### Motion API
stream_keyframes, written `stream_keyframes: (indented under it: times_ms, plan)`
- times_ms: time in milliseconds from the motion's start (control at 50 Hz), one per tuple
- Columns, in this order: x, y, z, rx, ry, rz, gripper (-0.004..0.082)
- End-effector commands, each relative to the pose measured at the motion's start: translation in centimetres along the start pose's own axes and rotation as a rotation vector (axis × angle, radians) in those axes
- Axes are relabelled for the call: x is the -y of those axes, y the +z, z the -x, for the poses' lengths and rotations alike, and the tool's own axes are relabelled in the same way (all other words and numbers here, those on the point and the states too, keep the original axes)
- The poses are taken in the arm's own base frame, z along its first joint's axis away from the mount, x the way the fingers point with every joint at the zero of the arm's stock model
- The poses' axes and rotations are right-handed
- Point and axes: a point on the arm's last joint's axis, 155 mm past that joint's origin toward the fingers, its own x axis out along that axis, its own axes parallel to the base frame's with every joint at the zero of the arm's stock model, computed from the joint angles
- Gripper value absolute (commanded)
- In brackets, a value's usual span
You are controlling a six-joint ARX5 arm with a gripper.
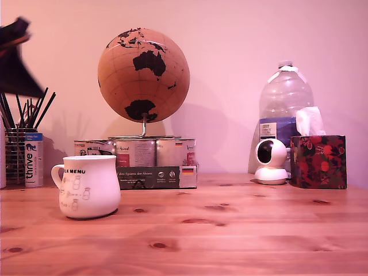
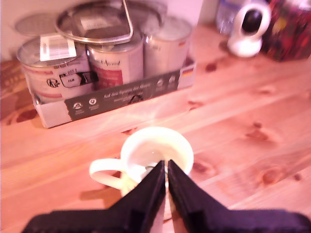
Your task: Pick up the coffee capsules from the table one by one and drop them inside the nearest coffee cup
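Coffee cup point(image 1: 89, 187): wide white ceramic mug with a handle, black "MENU" lettering and outline bottle drawings, standing upright on the reddish-brown knotty pine table point(image 1: 241, 230) at the exterior view's left, in front of a tray of tin cans point(image 1: 138, 163). We note something small and pale inside it in the wrist view, too blurred to identify. Black gripper point(image 2: 167, 166): above the cup's rim, jaws drawn together, nothing visibly between them. Cork-coloured globe point(image 1: 143, 75): atop the cans.
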Motion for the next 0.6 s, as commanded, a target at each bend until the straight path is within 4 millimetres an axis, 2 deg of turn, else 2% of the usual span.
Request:
stream_keyframes:
  times_ms: [0, 240, 580]
  plan:
    - [-0.2, -0.6, 0.4, 0.016, 0.011, 0.001, -0.0021]
    - [-0.2, -1.0, 2.2, 0.088, 0.028, -0.005, -0.0021]
    - [0.3, 0.2, 4.9, 0.192, 0.026, -0.013, -0.0021]
